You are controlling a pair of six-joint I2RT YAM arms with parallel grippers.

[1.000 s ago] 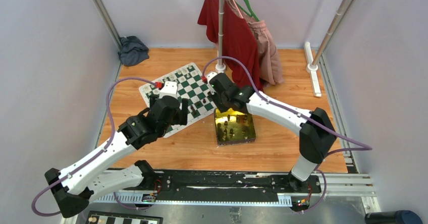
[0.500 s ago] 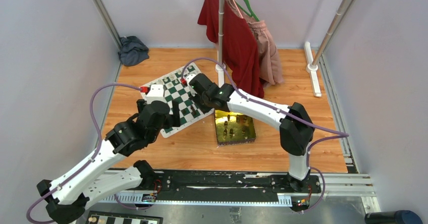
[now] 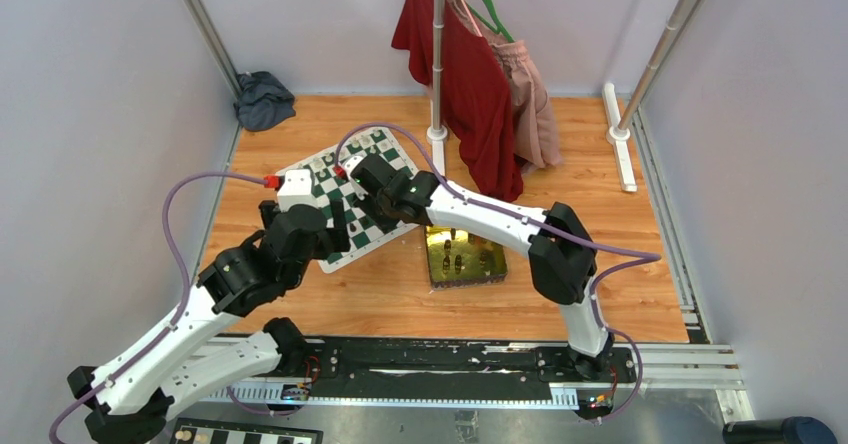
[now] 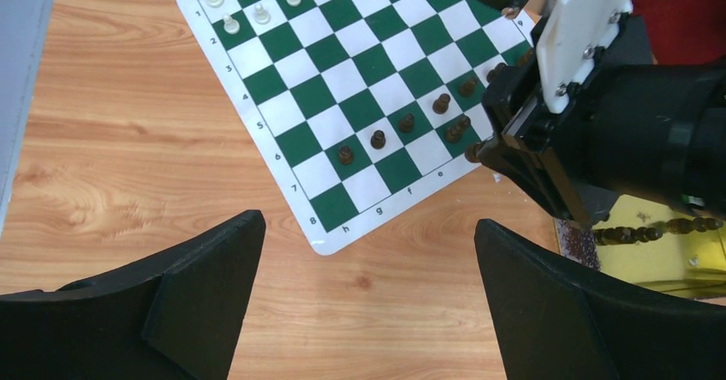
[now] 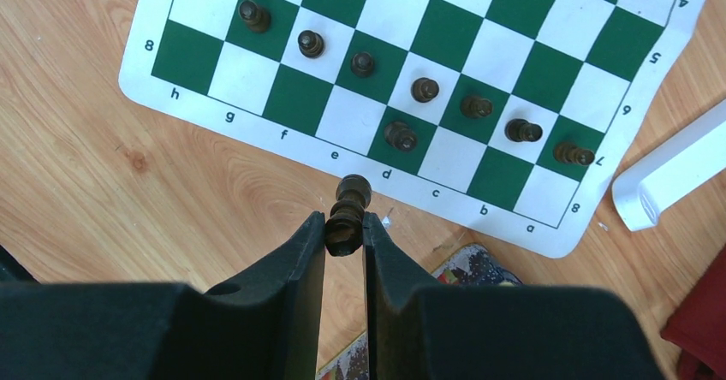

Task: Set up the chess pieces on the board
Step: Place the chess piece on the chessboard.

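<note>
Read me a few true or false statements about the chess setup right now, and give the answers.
1. The right gripper is shut on a dark chessman. True.
2. The left gripper holds a white piece. False: it is open and empty.
3. A dark piece stands on square d8 of the board. True.
4. The gold tin is empty. False: dark pieces lie in it.

board [image 3: 388,154] askew | tin [image 3: 466,256] beside it (pieces [image 3: 457,261] inside) | left arm [image 3: 165,339], right arm [image 3: 490,222] over it
</note>
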